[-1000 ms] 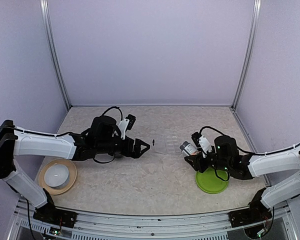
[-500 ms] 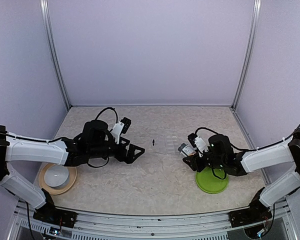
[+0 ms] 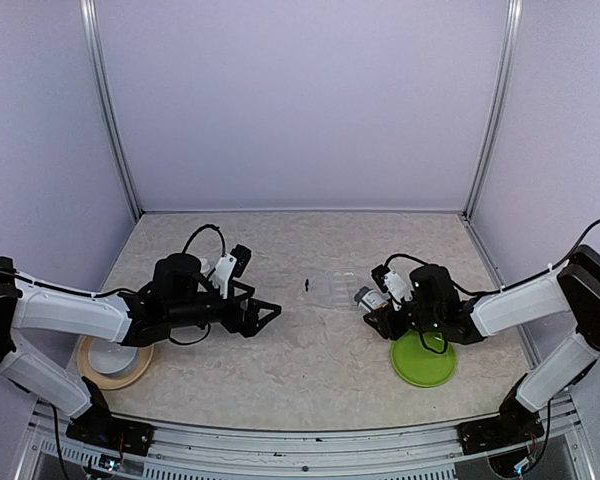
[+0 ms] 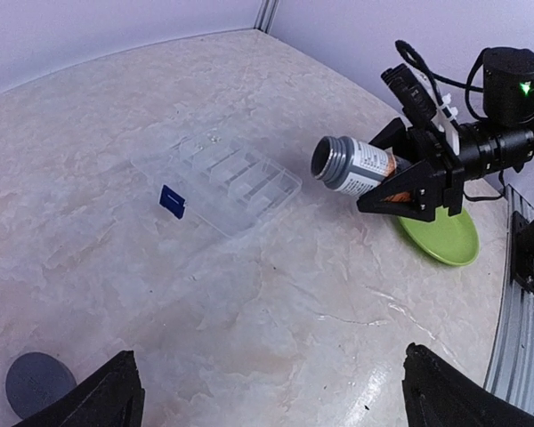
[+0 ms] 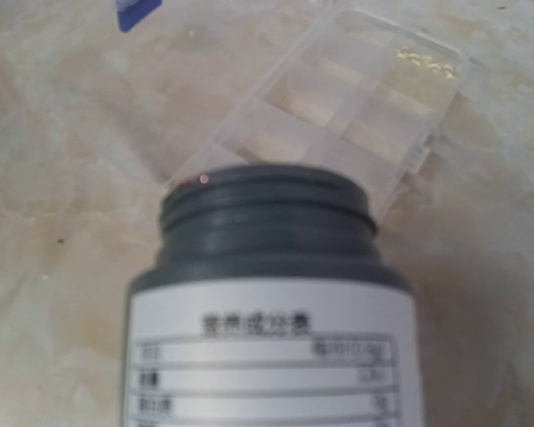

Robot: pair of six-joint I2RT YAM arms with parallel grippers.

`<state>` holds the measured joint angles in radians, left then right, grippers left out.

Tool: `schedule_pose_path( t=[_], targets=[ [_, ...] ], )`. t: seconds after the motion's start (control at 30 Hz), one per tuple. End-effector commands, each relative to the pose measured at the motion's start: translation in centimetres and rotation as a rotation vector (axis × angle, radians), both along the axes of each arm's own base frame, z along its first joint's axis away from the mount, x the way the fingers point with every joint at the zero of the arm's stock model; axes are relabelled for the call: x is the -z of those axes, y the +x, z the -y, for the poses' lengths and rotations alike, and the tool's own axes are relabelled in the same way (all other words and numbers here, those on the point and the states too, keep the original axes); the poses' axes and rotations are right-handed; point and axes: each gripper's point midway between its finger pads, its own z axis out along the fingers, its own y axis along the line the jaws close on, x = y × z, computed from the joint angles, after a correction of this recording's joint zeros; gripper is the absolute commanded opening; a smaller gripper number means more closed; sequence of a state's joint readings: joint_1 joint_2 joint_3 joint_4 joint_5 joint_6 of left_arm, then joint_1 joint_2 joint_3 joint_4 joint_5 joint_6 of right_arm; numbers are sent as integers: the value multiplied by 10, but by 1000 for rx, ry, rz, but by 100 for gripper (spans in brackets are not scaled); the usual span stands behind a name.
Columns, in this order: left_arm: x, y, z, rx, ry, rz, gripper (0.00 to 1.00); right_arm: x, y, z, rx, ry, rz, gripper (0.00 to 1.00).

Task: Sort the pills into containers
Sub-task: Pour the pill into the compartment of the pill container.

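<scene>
My right gripper (image 3: 375,301) is shut on a gray bottle (image 4: 354,166) with a white-and-orange label, held on its side with its open gray threaded neck (image 5: 267,222) toward a clear compartment box (image 4: 224,172). In the right wrist view, small pale yellow pills (image 5: 423,58) lie in one far compartment of the box (image 5: 338,116). A gray cap (image 4: 37,384) lies on the table near my left gripper (image 4: 280,405), which is wide open over bare table. From above, the left gripper (image 3: 265,313) is well left of the box (image 3: 332,285).
A small blue piece (image 4: 172,200) lies beside the box. A flat green plate (image 3: 423,362) sits under my right arm. A white bowl on a tan plate (image 3: 115,355) is at the near left. Walls close in the back and both sides.
My left arm has drawn back to the left and toward the near edge, its gripper still open. The right gripper with the bottle has shifted slightly left toward the box.
</scene>
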<state>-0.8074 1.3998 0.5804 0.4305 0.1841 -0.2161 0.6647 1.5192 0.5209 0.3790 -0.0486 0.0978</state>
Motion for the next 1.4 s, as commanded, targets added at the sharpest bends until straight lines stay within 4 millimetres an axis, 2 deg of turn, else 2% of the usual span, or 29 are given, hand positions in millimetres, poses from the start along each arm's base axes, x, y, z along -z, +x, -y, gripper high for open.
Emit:
schedule_pose_path(
  t=[0.0, 0.7, 1.37],
  targets=[
    [-19, 2, 0, 8, -56, 59, 99, -3, 11, -1, 9, 8, -1, 0],
    [-13, 3, 1, 15, -55, 41, 99, 10, 18, -1, 8, -32, -78, 0],
    [-10, 3, 3, 23, -55, 31, 99, 9, 16, -1, 2, -78, -134, 0]
  ],
)
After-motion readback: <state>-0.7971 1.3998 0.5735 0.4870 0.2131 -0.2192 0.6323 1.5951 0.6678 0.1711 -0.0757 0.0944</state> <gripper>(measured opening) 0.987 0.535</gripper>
